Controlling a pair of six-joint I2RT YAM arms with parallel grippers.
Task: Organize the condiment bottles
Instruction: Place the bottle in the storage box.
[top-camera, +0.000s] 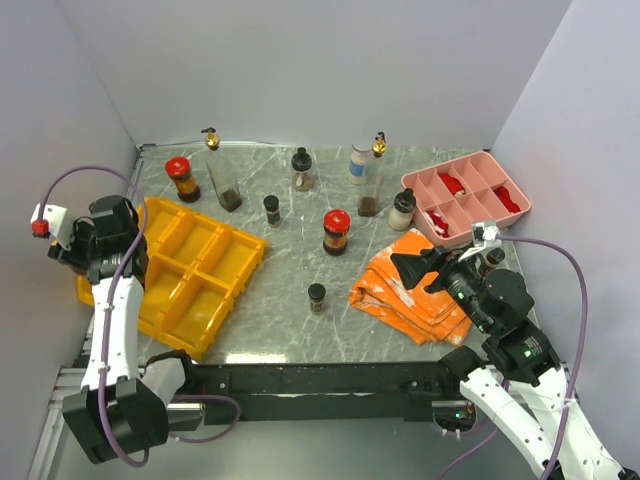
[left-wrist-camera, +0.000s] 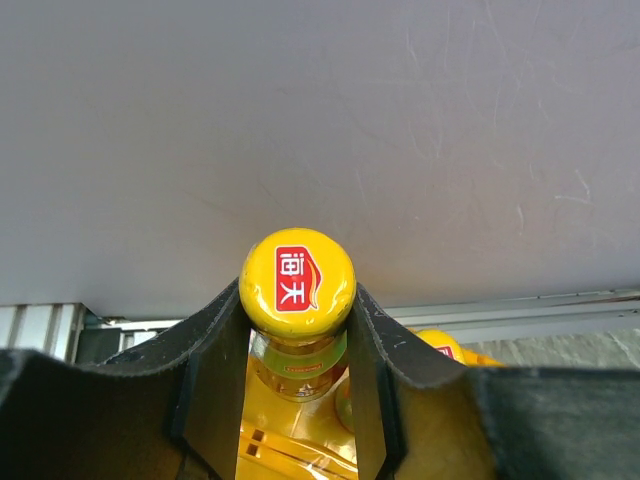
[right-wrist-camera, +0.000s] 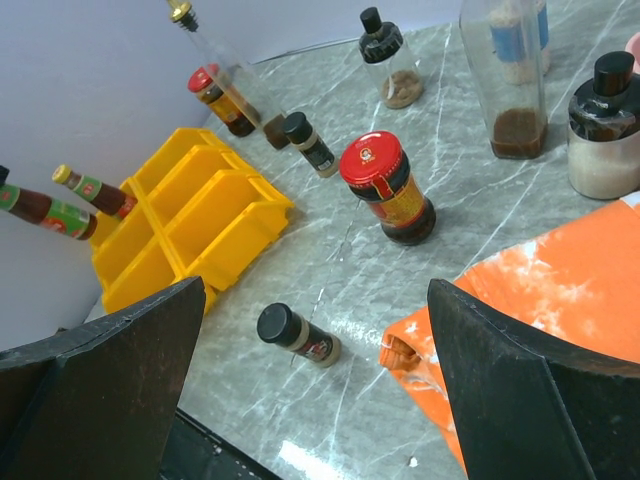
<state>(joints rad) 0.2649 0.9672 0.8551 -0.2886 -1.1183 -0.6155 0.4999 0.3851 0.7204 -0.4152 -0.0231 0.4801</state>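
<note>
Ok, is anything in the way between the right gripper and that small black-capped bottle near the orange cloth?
Nothing visible. The right gripper, jaws open, faces the small black-capped bottle across bare tabletop; the orange cloth lies flat to one side and the nearer red-capped jar stands farther back.

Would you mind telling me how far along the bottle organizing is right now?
Early on. Done, perhaps: a second yellow cap shows at the yellow bins. In hand: the left claw is shut on a yellow-capped bottle. Left: nine more, such as the central red-capped jar, stand loose on the table; the right claw is open and empty.
</note>
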